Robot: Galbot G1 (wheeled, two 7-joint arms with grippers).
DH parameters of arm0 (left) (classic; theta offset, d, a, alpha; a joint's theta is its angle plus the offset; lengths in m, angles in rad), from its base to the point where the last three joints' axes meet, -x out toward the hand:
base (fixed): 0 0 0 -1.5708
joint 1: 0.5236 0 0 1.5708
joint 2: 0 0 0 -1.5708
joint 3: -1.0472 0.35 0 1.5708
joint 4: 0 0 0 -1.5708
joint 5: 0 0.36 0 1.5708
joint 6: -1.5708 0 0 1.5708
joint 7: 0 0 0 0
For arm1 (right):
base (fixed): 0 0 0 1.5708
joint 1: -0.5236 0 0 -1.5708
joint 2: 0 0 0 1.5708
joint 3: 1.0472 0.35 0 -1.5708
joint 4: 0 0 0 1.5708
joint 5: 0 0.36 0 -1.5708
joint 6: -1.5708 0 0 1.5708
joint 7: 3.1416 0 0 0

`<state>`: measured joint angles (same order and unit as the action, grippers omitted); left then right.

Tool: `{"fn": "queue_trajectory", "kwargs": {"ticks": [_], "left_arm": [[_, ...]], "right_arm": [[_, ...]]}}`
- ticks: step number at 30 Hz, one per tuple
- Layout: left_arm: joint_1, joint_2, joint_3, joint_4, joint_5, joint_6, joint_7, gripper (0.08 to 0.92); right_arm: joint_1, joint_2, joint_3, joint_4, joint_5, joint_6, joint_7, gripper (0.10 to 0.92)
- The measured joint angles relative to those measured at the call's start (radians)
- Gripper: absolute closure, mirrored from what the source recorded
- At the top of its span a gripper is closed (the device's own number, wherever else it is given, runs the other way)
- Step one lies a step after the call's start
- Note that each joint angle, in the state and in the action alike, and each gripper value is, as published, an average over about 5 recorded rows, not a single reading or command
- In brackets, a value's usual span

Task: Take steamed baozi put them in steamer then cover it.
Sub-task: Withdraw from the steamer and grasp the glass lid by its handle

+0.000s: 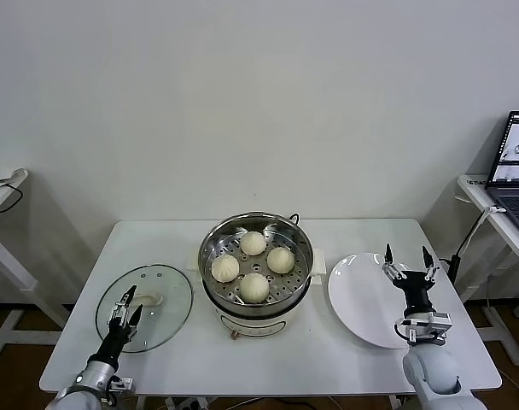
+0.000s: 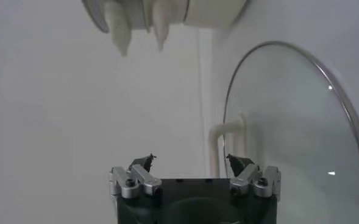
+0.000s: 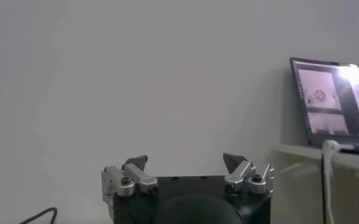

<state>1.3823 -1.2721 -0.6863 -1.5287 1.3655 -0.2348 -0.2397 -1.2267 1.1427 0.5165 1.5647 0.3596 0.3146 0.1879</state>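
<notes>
The shiny steamer (image 1: pixel 207 256) stands at the middle of the white table, uncovered. Several pleated cream baozi (image 1: pixel 253 288) lie on its perforated tray. The cover (image 1: pixel 170 295), a glass lid with a cream handle (image 1: pixel 148 301), lies flat on the table left of the steamer. My left gripper (image 1: pixel 130 301) hovers open over the lid's near part, just short of the handle. The left wrist view shows the lid (image 2: pixel 289 134) and handle (image 2: pixel 219 143) ahead of the open left gripper (image 2: pixel 191 161). My right gripper (image 1: pixel 407 253) stands open and empty, pointing forward above the plate's right edge.
A bare white plate (image 1: pixel 362 295) lies right of the steamer, under the right arm. A laptop (image 1: pixel 516 162) sits on a side table at far right, also seen as a laptop (image 3: pixel 337 103) from the right wrist. Another table edge (image 1: pixel 3 192) is at far left.
</notes>
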Motion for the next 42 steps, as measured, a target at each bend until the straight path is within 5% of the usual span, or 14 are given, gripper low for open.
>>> {"fn": "queue_trajectory", "kwargs": {"ticks": [29, 42], "left_arm": [[-0.115, -0.003, 0.041, 0.076, 0.025, 0.069, 0.014, 0.18], [-0.144, -0.003, 0.049, 0.126, 0.012, 0.071, 0.046, 0.512]], "right_arm": [[-0.026, 0.048, -0.002, -0.026, -0.066, 0.02, -0.002, 0.203], [-0.024, 0.053, -0.008, -0.021, -0.084, 0.021, 0.005, 0.203]]}}
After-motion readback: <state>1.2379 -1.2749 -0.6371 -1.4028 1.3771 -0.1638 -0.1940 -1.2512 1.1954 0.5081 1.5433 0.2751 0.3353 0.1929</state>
